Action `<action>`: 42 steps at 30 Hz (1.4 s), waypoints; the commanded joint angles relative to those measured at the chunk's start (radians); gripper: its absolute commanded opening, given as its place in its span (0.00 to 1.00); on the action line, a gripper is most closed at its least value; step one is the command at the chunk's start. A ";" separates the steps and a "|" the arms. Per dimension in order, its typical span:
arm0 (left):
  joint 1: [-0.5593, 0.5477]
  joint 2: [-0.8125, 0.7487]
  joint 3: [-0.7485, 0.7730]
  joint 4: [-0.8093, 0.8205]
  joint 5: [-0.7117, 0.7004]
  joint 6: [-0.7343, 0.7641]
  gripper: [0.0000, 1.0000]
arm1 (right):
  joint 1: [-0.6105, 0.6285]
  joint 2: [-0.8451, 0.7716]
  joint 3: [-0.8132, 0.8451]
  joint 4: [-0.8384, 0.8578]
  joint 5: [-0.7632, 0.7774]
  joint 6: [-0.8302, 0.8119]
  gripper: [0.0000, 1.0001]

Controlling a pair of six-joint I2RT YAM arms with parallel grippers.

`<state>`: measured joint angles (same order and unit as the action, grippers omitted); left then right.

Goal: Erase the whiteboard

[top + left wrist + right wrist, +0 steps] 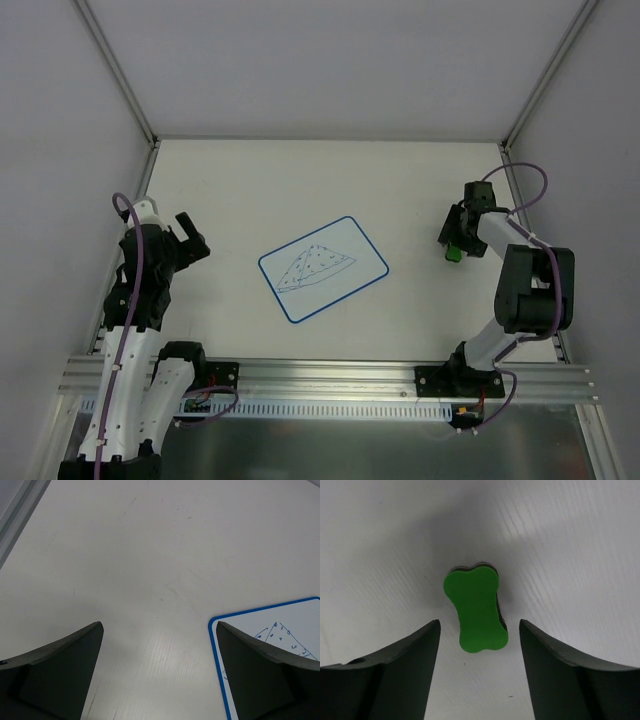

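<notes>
Right claw (477, 625) is partly open and closing, straddling the green eraser (476, 609). The bone-shaped block lies flat on the counter (400, 180) between the fingers, untouched. Its long axis runs along the fingers, so the narrow waist would be met on closing. Height above the counter cannot be read reliably from the wrist view; the claw looks low, possibly near grasp height.

Left claw (192, 238) is wide open and empty, held over bare counter at the left side.

The whiteboard (323, 268) lies flat mid-counter, roughly between the two claws — neither arm is clearly nearer. From the right claw it lies to the left and slightly nearer the bases, well apart. Its long axis is skewed, running from near-left to far-right. In the left wrist view one blue-rimmed corner is seen just beyond the right finger.

Board look: white face, thin blue rim, rounded corners. A dark line sketch is carried left of centre — a triangular wedge with dots inside. The rest of the face is unmarked.

Judgement: nothing is erased yet. The eraser must be gripped first, then carried left to the sketch.
</notes>
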<state>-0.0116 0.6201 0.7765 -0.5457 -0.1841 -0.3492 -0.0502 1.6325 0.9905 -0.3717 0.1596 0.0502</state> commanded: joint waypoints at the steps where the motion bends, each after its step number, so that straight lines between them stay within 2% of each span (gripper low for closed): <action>1: 0.005 0.007 0.001 0.010 0.028 0.021 0.99 | -0.010 0.023 0.056 0.056 -0.022 0.005 0.65; 13: 0.005 0.027 0.003 0.010 0.038 0.024 0.99 | -0.016 0.052 0.062 0.070 -0.015 -0.023 0.52; 21: 0.005 0.029 0.001 0.010 0.041 0.024 0.99 | -0.017 0.079 0.069 0.059 -0.009 -0.039 0.49; 29: 0.005 0.035 -0.002 0.012 0.060 0.015 0.99 | 0.012 0.055 0.069 0.057 -0.003 -0.092 0.27; 32: 0.005 0.070 -0.005 0.012 0.127 -0.013 0.99 | 0.129 0.001 0.076 0.054 0.011 -0.121 0.21; 34: 0.005 0.102 -0.009 0.012 0.220 -0.036 0.99 | 0.196 -0.020 0.086 0.041 0.020 -0.131 0.18; 38: 0.005 0.249 -0.057 0.010 0.386 -0.126 0.99 | 0.389 -0.025 0.128 0.034 0.037 -0.135 0.16; 40: -0.027 0.295 -0.069 0.012 0.408 -0.161 0.99 | 0.441 -0.011 0.146 0.034 0.028 -0.124 0.16; 42: -0.088 0.345 -0.062 0.013 0.352 -0.210 0.99 | 0.510 0.025 0.183 0.034 0.024 -0.116 0.16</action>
<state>-0.0422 0.9257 0.7223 -0.5323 0.1143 -0.4648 0.4080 1.6554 1.1149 -0.3298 0.1699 -0.0639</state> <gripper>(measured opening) 0.987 0.379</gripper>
